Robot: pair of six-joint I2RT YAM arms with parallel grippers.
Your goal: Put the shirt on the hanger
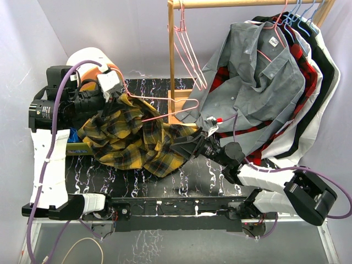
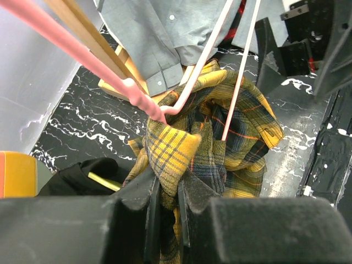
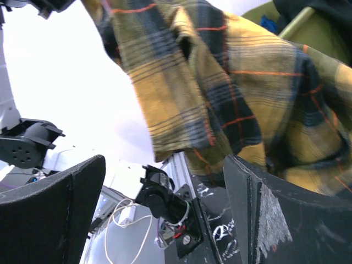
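Observation:
The shirt [image 1: 129, 137], yellow, black and green plaid, hangs bunched over the left half of the table. My left gripper [image 1: 110, 102] is shut on a fold of it high up; in the left wrist view the plaid cloth [image 2: 170, 151] is pinched between the jaws [image 2: 168, 190]. The pink hanger [image 1: 165, 99] lies across the top of the shirt, and its thick arm [image 2: 137, 96] and thin wires run into the folds. My right gripper [image 1: 184, 147] is at the shirt's right edge, open wide [image 3: 165, 159]. The shirt's hem [image 3: 209, 110] hangs just above, close to the right finger [image 3: 275, 214].
A wooden rack [image 1: 171, 55] stands behind, with a grey shirt [image 1: 258, 71], a red-and-black plaid shirt [image 1: 308, 77] and other garments on blue hangers [image 1: 300, 11]. Spare pink hangers [image 1: 187, 49] hang by the post. The black marbled table [image 1: 203, 176] lies below.

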